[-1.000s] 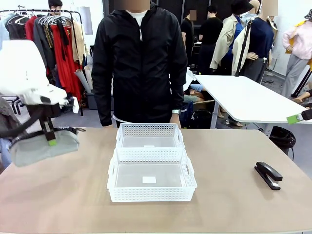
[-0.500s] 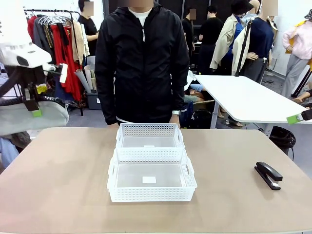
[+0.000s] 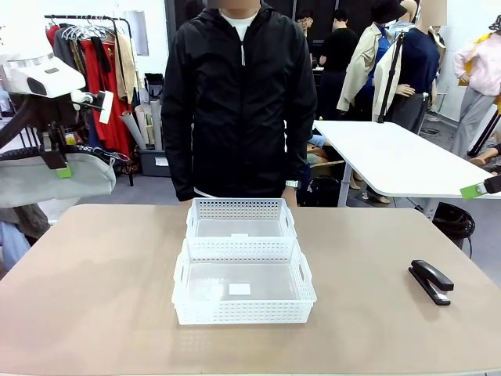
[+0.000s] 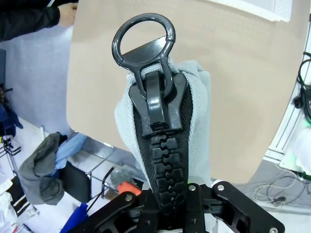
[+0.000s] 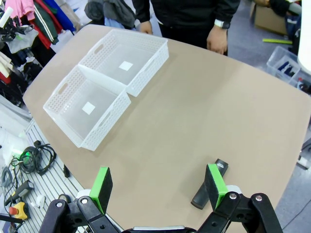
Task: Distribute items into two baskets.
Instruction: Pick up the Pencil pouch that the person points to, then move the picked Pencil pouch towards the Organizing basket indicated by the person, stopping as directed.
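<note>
Lifting: left gripper (image 3: pixel 63 169) is raising the grey pouch (image 3: pixel 55 182) clear of the table (image 3: pixel 117 313), jaws clamped tight on its zipper edge (high, far left).
Meaning: carrying to a basket is likely coming next.
Right gripper (image 5: pixel 158 187): hovering wide open, empty, over the stapler (image 5: pixel 198 198).
Counting: near basket (image 3: pixel 243 315) and far basket (image 3: pixel 241 207), both empty; one pouch; one stapler.

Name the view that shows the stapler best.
Front view: the stapler lies whole on the table's right side. In the right wrist view, a pad of the right tool covers part of it. The left wrist view looks at the pouch.
</note>
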You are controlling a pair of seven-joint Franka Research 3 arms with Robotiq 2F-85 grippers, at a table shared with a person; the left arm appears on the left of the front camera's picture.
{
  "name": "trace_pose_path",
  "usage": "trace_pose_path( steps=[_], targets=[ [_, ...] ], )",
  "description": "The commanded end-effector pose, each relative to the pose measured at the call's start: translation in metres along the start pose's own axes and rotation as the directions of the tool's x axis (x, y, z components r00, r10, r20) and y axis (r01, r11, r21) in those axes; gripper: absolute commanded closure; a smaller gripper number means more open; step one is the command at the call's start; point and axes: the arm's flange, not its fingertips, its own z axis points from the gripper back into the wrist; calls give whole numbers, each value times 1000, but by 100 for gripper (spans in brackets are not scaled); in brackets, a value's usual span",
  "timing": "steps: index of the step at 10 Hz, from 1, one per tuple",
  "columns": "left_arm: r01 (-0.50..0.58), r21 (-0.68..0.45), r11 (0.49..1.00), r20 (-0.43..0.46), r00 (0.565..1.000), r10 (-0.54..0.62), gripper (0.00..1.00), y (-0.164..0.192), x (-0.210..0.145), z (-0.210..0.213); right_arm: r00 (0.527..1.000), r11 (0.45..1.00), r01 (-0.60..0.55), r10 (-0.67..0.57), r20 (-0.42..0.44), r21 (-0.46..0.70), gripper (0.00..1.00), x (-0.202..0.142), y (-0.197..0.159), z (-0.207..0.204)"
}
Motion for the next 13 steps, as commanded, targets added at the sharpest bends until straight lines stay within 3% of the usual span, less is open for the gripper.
trace_pose_path(
  steps=[1, 13],
  targets=[
    [-8, 6, 1000, -5, 1000, 8, 100, 0, -1, 1, 1000, 1000, -4, 4, 4, 4, 0, 1, 1, 0],
    [-8, 6, 1000, -5, 1000, 8, 100, 0, -1, 1, 1000, 1000, -4, 4, 4, 4, 0, 1, 1, 0]
  ],
)
